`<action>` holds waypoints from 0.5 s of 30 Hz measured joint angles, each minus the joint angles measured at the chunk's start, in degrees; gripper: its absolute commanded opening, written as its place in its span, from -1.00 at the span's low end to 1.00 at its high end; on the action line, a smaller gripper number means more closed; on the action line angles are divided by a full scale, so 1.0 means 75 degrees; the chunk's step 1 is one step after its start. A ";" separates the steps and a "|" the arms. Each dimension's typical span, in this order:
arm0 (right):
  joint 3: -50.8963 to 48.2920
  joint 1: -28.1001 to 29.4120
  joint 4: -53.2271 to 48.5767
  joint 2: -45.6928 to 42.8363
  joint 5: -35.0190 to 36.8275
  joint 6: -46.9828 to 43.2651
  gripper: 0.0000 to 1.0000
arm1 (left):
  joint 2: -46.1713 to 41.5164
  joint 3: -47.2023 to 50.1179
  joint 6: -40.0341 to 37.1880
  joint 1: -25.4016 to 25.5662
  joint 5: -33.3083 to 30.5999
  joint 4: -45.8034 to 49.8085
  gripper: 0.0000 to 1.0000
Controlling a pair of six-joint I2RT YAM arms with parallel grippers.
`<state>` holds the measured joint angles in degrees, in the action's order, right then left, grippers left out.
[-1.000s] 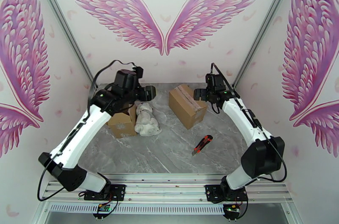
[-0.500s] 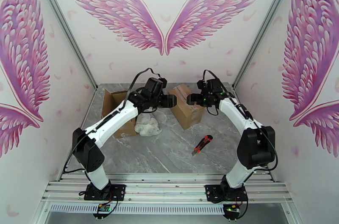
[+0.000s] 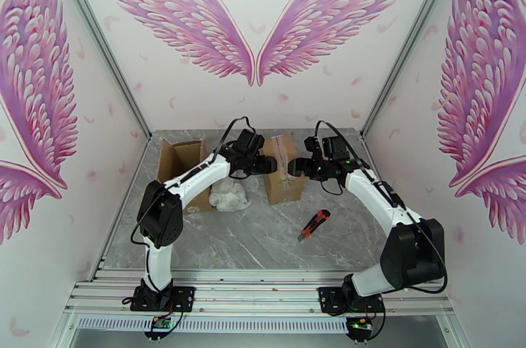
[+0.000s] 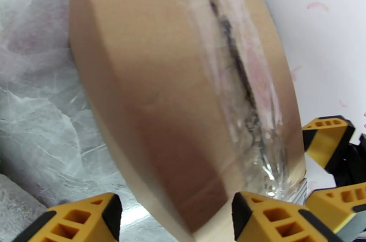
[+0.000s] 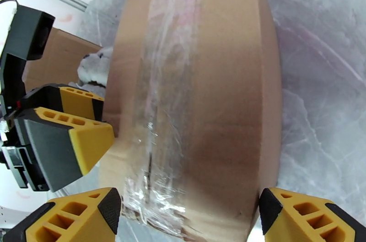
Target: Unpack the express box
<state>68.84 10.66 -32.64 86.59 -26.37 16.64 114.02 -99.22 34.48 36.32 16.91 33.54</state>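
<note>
left gripper [image 4: 176,204] stands with its jaws apart astride one end of the taped box [image 4: 174,92]. its own wrist view shows a strip of grey table [image 4: 41,115] between one finger and the cardboard, so nothing is clamped. right gripper [image 5: 190,199] straddles the same box at the same end, jaws wide, each finger right at a cardboard edge; whether they press it i cannot tell.

the wrist views give what the top view does not: wrinkled clear tape [image 5: 160,101] along the box's top, with a dark split down the seam in the left wrist view. each also catches the other gripper's yellow fingers beyond a long side of the box.

from above, the box sits between the two grippers. an open box [image 3: 181,162] and a white plush toy [image 3: 229,197] lie on the left gripper's outer side. a red utility knife [image 3: 313,225] lies nearer the bases than the right gripper, apart from it.
</note>
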 measured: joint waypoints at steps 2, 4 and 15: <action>-0.0006 0.0146 -0.0006 0.0012 0.0035 0.0047 0.62 | -0.0003 0.0093 -0.0020 0.0015 0.0236 -0.0172 0.27; -0.0026 0.0274 -0.0009 -0.0006 0.0184 0.0099 0.61 | -0.0026 0.0265 -0.0076 0.0015 0.0289 -0.0271 0.24; -0.0921 0.0440 -0.0280 -0.1128 0.0289 0.0874 0.70 | -0.1046 0.1982 -0.0195 0.0160 0.1163 -0.1040 0.12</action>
<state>61.93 13.96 -34.74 78.13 -24.21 23.20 106.17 -84.36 33.01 37.52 25.63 25.74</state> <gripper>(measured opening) 0.824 0.561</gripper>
